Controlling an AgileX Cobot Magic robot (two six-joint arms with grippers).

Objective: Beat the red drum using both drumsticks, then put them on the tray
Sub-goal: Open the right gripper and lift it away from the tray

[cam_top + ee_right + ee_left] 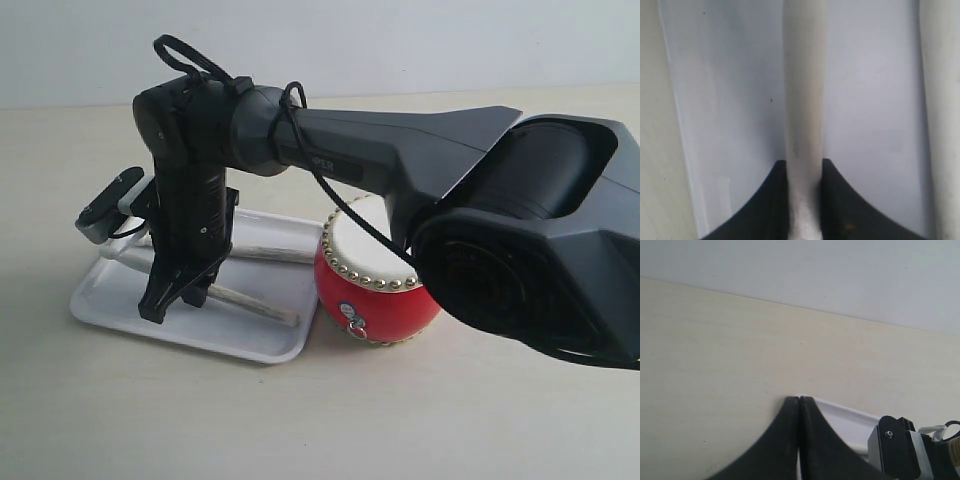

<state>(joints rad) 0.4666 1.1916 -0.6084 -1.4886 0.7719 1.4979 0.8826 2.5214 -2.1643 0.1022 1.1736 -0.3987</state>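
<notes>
The red drum (375,300) with its cream skin stands on the table just right of the white tray (250,335). My right gripper (178,298) reaches across and points down into the tray, shut on one drumstick (255,305) that lies low across the tray. In the right wrist view this drumstick (802,100) runs out from between the jaws of the right gripper (804,165) over the tray floor (740,100). The second drumstick (270,252) (940,100) lies beside it in the tray. My left gripper (799,399) is shut and empty, high above the table.
The right arm's large black body (520,240) fills the right of the exterior view and hides part of the drum. The right wrist's camera block (108,205) (895,445) hangs over the tray's far left. Pale tabletop (300,420) surrounds the tray and drum.
</notes>
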